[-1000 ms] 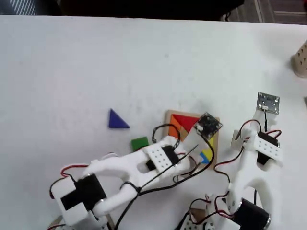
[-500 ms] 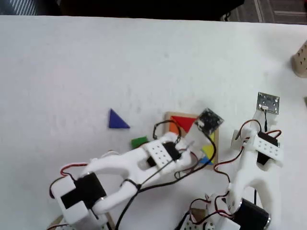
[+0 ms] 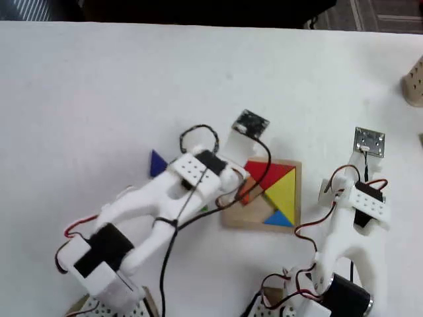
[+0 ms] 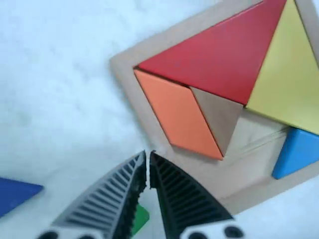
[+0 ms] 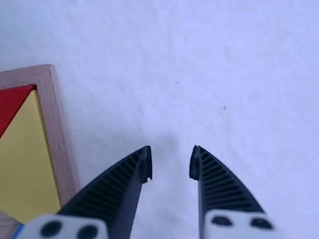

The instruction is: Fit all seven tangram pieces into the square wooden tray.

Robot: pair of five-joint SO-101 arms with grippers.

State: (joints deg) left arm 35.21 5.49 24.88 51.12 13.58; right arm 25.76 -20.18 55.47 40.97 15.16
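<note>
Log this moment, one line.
left gripper shut beside tray | right gripper open | in tray: red, yellow, orange, blue | outside: green piece, blue triangle

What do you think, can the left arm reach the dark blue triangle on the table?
Probably yes: the dark blue triangle lies on bare table beside the left gripper, with nothing between them. The shut gripper must open first.

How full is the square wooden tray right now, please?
Partly full: bare tray floor shows beside the orange parallelogram, and the dark blue triangle and green piece lie outside.
</note>
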